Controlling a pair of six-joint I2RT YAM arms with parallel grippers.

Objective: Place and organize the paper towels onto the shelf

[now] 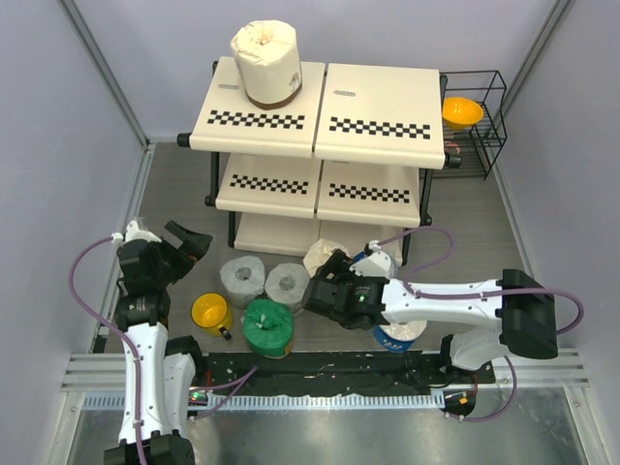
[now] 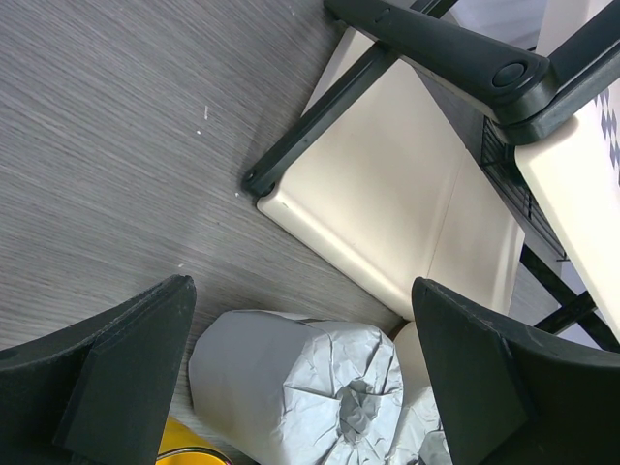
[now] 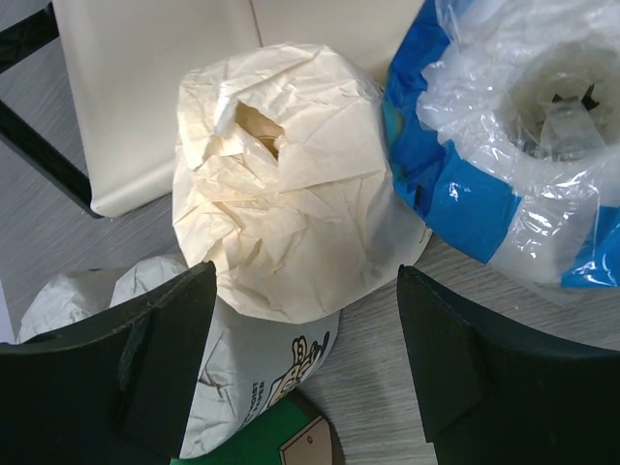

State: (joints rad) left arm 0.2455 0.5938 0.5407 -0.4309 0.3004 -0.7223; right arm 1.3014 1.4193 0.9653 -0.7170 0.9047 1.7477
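Finding: the task is at an early stage. I count one shelf [image 1: 320,126] of three tiers, and only one roll is placed on it, a cream paper towel roll [image 1: 266,63] standing upright on the left board of the top tier. I see no roll on the two lower tiers.

Six rolls are left, all on the table just in front of the shelf:
- two grey rolls [image 1: 241,279] [image 1: 287,284], side by side
- two blue-and-white rolls [image 1: 373,260] [image 1: 397,334]
- one green roll [image 1: 268,326]
- one second cream roll [image 3: 281,184]

That makes seven rolls in all.

The right gripper [image 3: 305,276] stands in front of the shelf with its jaws apart on either side of the second cream roll. I judge that they have not closed on it. The left gripper [image 2: 302,291] hangs off the shelf's front left corner, spread wide and holding nothing.

Other items: one black wire rack [image 1: 475,121] at the shelf's right end, one yellow mug [image 1: 210,312] in front of the shelf by the grey rolls, and one orange bowl [image 1: 462,111] in the rack.
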